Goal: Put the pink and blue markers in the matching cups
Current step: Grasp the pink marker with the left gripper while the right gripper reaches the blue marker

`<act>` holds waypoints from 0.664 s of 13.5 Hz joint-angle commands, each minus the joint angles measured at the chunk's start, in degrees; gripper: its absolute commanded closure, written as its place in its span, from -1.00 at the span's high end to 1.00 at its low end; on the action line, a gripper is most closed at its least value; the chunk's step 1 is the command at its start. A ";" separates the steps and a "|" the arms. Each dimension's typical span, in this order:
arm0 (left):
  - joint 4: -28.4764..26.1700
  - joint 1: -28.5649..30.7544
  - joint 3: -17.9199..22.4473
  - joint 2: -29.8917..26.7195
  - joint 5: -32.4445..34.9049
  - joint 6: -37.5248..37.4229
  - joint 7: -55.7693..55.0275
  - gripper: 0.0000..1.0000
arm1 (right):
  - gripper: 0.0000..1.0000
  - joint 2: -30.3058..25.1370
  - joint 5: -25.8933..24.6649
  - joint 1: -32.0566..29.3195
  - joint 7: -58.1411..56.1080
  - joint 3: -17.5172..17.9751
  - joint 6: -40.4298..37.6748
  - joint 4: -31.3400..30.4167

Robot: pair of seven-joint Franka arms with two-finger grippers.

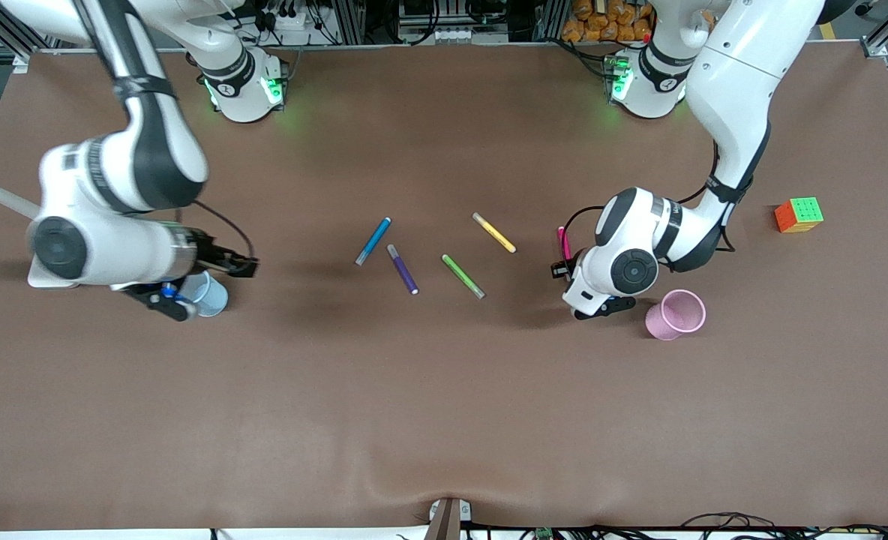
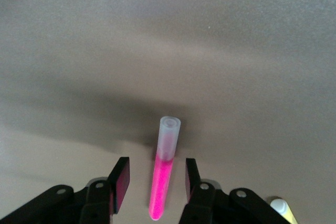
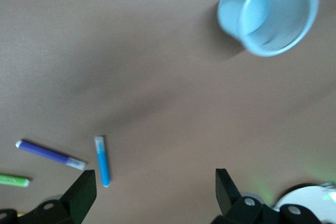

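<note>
Pink marker [image 2: 162,182], brown table [image 1: 444,390], blue cup [image 1: 210,292]

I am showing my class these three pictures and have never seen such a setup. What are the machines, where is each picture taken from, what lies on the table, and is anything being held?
These are two white robot arms, each ending in a two-finger gripper. The wide picture looks down from a high camera facing them; the other two come from cameras on the arms' wrists.

On the brown table lie five pens: the blue marker, a purple pen, a green pen, a yellow pen and the pink marker. The pink cup stands near the left arm, the blue cup near the right arm, and a colour cube sits toward the left arm's end.

The left gripper straddles the pink marker, its fingers not touching it. The right gripper is open and empty, over bare table near the blue marker.
</note>
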 commanded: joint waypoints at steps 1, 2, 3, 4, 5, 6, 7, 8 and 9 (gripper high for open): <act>-0.28 0.20 -0.23 0.60 0.21 1.70 -0.78 0.00 | 1.00 -1.34 0.82 6.19 8.14 -0.33 9.98 -8.13; -0.19 0.29 -0.23 0.69 0.21 1.88 -0.78 0.00 | 1.00 -1.17 0.82 8.56 10.61 -0.33 14.54 -10.76; -0.11 0.38 -0.23 0.78 0.21 1.97 -0.78 -0.01 | 1.00 -1.08 0.82 11.72 13.16 -0.41 19.81 -13.75; -0.11 0.29 -0.23 0.86 0.21 2.14 -0.78 -0.01 | 1.00 -0.90 0.82 13.93 15.62 -0.41 24.04 -15.95; -0.11 0.29 -0.23 0.86 0.21 2.32 -0.78 -0.06 | 1.00 -0.64 0.82 15.86 16.95 -0.41 26.87 -17.19; -0.11 0.29 -0.23 0.86 0.21 2.41 -0.78 -0.20 | 1.00 0.23 0.82 17.19 17.13 -0.50 28.37 -17.55; -0.11 0.20 -0.23 0.95 0.21 2.41 -0.78 -0.23 | 1.00 1.11 0.82 17.72 17.14 -0.42 29.00 -17.56; -0.11 0.29 -0.23 1.30 0.21 2.50 -0.78 -0.23 | 0.99 2.25 0.82 18.16 17.14 -0.50 29.87 -17.56; -0.11 0.29 -0.23 1.30 0.21 2.58 -0.78 -0.23 | 0.84 3.31 0.82 18.86 17.14 -0.42 32.23 -17.91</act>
